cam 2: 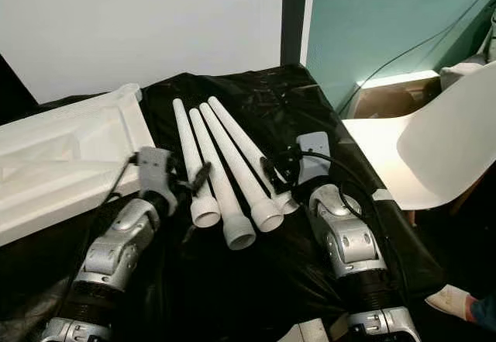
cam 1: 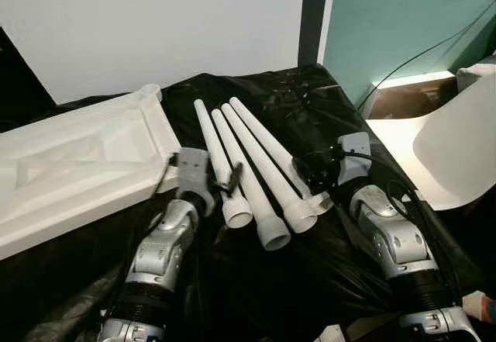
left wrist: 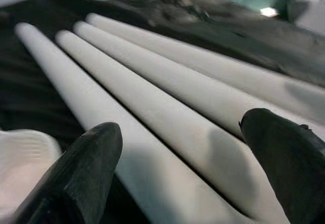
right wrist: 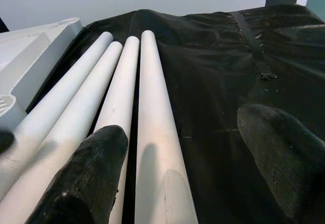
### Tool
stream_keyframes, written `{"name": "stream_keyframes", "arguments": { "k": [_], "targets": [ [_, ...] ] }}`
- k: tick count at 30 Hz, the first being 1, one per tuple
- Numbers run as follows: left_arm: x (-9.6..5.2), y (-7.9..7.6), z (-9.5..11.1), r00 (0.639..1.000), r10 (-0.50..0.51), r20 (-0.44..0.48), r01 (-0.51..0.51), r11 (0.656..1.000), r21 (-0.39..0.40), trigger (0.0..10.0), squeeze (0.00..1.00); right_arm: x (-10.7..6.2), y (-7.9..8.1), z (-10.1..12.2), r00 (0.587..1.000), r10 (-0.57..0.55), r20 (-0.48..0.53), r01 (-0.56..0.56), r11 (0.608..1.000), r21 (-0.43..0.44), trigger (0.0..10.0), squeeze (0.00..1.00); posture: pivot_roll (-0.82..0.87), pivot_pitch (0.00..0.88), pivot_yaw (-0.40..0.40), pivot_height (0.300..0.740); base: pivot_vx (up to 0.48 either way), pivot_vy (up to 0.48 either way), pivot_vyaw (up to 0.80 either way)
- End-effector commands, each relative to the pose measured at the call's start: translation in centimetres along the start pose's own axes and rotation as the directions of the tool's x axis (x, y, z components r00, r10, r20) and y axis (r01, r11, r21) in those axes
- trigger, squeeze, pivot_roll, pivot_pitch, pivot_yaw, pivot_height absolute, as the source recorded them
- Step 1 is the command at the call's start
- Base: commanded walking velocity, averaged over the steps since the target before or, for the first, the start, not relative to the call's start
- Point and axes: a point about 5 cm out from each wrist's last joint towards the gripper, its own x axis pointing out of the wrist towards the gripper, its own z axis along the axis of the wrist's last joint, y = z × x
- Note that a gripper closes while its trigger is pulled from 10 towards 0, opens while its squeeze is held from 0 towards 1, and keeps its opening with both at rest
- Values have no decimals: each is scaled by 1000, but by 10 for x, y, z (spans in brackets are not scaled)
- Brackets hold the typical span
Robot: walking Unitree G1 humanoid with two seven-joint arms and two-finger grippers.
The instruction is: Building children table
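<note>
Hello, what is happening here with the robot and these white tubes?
The robot is getting ready to put together a small table. Four white table legs lie side by side on a black sheet, and the white tabletop lies to the left. The left gripper and right gripper are both open at the legs' near ends, holding nothing.

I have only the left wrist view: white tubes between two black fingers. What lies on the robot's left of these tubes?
Observer: The white tabletop lies there, beside the four legs, on a black sheet.
Operator: Where is the right pincer?
Observer: The right pincer is open, astride the wide end of the rightmost leg.
Operator: And further to the right?
Observer: A white chair stands beside the sheet.
</note>
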Motion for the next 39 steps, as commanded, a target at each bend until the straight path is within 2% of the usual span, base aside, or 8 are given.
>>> {"name": "stream_keyframes", "arguments": {
  "k": [1,9,14,16,19,24,34,39],
  "targets": [
    [-2,-12,-7,963,-265,-51,267,963,31,10000,0,-1,2,1,1000,1,8,-1,1000,2,10000,0,68,0,88,740,0,0,0],
    [5,26,24,995,-20,97,12,997,81,10000,0,-3,3,-1,1000,-20,8,20,1000,16,10000,0,61,0,101,740,0,0,0],
    [3,52,31,983,142,112,-144,990,8,10000,0,-3,3,-2,1000,-26,7,26,999,20,10000,0,58,0,103,740,0,0,0],
    [3,52,31,983,142,112,-144,990,8,10000,0,-3,3,-2,1000,-26,7,26,999,20,10000,0,58,0,103,740,0,0,0],
    [2,63,13,976,217,-26,-217,976,0,10000,0,-5,3,-2,1000,-28,5,28,999,22,10000,0,59,0,104,740,0,0,0],
    [-1,72,-5,952,281,-122,-284,959,-9,10000,0,-7,4,-2,1000,-28,2,28,999,24,10000,0,58,0,103,740,0,0,0],
    [-1,74,-20,918,317,-240,-332,943,-26,10000,0,-8,3,0,1000,-29,3,29,999,23,10000,0,59,0,94,740,0,0,0],
    [3,51,-21,947,117,-299,-148,985,-83,10000,0,-7,2,2,999,-31,8,31,999,21,10000,0,62,0,90,740,0,0,0]
  ]
}}
